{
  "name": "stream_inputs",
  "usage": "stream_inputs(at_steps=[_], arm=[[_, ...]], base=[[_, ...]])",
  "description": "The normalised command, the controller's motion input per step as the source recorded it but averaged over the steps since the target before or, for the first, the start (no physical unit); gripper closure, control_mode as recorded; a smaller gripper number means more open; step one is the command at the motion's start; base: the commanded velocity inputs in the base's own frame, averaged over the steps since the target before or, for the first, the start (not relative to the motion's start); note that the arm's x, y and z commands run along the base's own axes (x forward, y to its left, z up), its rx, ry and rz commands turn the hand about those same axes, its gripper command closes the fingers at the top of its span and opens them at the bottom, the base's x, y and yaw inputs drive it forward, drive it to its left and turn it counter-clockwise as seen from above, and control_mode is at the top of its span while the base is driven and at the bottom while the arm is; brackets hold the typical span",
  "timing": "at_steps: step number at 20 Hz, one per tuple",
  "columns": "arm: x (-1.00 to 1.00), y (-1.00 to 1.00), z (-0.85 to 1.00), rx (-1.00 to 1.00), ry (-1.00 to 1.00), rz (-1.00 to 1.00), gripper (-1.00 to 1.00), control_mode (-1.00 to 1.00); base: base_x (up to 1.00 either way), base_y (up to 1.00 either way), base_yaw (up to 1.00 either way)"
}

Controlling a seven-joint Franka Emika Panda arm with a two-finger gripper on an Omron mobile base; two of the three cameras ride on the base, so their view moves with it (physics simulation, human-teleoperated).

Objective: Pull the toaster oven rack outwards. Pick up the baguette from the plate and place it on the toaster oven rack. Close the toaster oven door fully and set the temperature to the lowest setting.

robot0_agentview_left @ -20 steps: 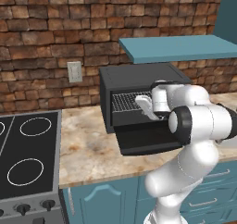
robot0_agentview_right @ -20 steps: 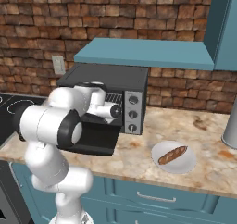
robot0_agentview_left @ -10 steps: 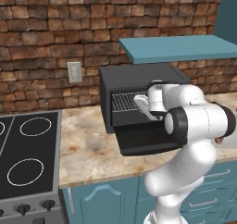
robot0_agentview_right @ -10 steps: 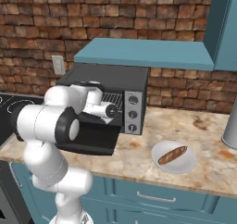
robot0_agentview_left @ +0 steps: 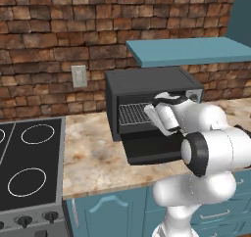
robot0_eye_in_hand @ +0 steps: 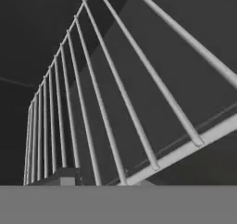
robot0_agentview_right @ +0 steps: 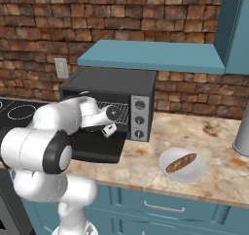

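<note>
Gripper clamped on the front bar of the silvery wire rack (robot0_agentview_left: pixel 132 113) inside the dark grey boxy toaster oven (robot0_agentview_right: pixel 116 91)

The rack lies flat in the cavity, above the dropped-down dark grey door (robot0_agentview_left: pixel 149 148); the two-finger gripper (robot0_eye_in_hand: pixel 104 181) has its jaws drawn in on the rack's front edge; the white arm bends at the elbow and reaches level into the oven mouth; the small reddish-brown baguette (robot0_agentview_right: pixel 181 162) rests on the round white plate (robot0_agentview_right: pixel 194 173) on the counter, right of the oven, well apart.

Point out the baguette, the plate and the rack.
baguette (robot0_agentview_right: pixel 181 162), right base view, middle of the loaf.
plate (robot0_agentview_right: pixel 195 174), right base view, bare white rim.
rack (robot0_agentview_left: pixel 131 114), left base view, wire grid inside the oven.
</note>
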Motion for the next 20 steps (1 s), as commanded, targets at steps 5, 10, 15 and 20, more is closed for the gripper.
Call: stream_inputs(at_steps=[5,10,15,20], arm=[[-1.00,0.00,-0.53,0.00,0.31,-0.07,1.00,-1.00],[-1.00,0.00,-0.57,0.00,0.30,-0.08,1.00,-1.00],[-0.93,0.00,-0.47,-0.02,0.22,-0.07,-1.00,-1.00],[-0.44,-0.31,0.87,0.00,-0.14,-0.02,-1.00,-1.00]], base=[[0.00,0.00,0.00],[0.00,0.00,0.00],[0.00,0.00,0.00],[0.00,0.00,0.00]])
